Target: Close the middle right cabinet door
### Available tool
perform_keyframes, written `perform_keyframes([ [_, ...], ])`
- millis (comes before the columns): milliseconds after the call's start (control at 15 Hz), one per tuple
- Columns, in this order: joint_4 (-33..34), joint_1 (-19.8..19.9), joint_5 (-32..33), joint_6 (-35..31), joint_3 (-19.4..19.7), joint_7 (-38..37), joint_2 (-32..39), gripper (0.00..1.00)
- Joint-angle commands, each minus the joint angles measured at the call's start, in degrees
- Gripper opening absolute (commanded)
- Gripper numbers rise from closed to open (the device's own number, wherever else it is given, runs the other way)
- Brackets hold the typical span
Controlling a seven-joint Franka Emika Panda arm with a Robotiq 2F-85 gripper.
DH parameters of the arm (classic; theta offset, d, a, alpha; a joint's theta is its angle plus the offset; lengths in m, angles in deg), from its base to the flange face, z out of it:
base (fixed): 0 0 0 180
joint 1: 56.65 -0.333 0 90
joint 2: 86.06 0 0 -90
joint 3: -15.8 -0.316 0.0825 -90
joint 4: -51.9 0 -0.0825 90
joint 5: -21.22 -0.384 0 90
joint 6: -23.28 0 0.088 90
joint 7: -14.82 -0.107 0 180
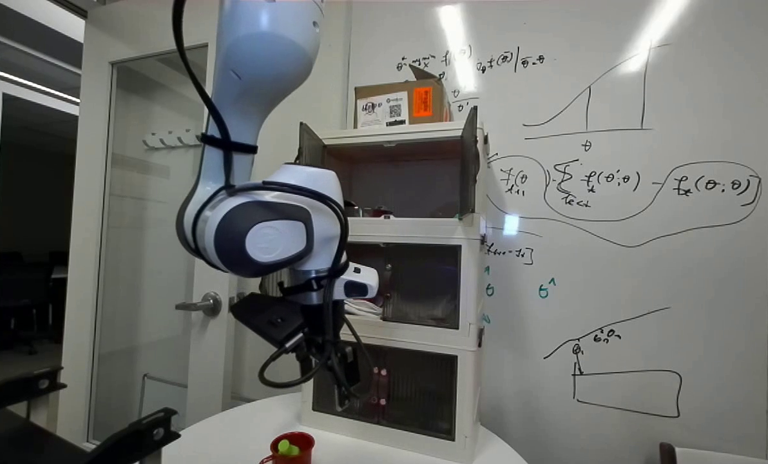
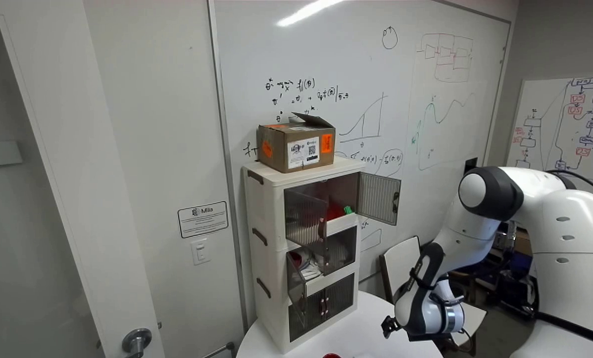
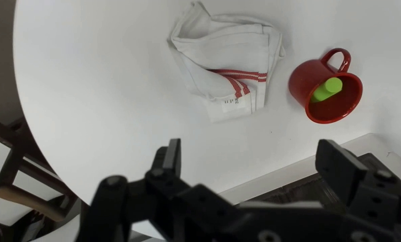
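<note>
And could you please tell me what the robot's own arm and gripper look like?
The arm is white and smoothly rounded, with dark grey joint covers framing rounded white caps. Black cables run along it, bound by black straps. The black gripper has jointed linkages and two blocky fingers, one showing a lighter grey strip.

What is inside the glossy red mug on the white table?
A bright green object with a round end sits inside the glossy red mug. The mug covers the rest, so the object's full shape, and anything beneath it, cannot be seen.
</note>
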Motion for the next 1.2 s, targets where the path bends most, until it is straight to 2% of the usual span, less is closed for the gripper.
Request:
perform_keyframes([
  [0, -0.38, -0.67, 1.78, 0.01, 0.81, -1.89, -0.58, 1.00],
  [867, -0.75, -0.68, 1.80, 0.01, 0.80, -1.92, -0.79, 1.00],
  [933, -2.35, -3.29, 0.94, -0.22, 2.61, -1.66, -4.18, 1.00],
  [1000, -3.34, -0.62, 2.05, 0.85, -0.01, -2.31, -6.35, 1.00],
  [1133, -5.85, 1.76, 3.52, 4.57, -3.39, -3.16, -14.19, 1.00],
])
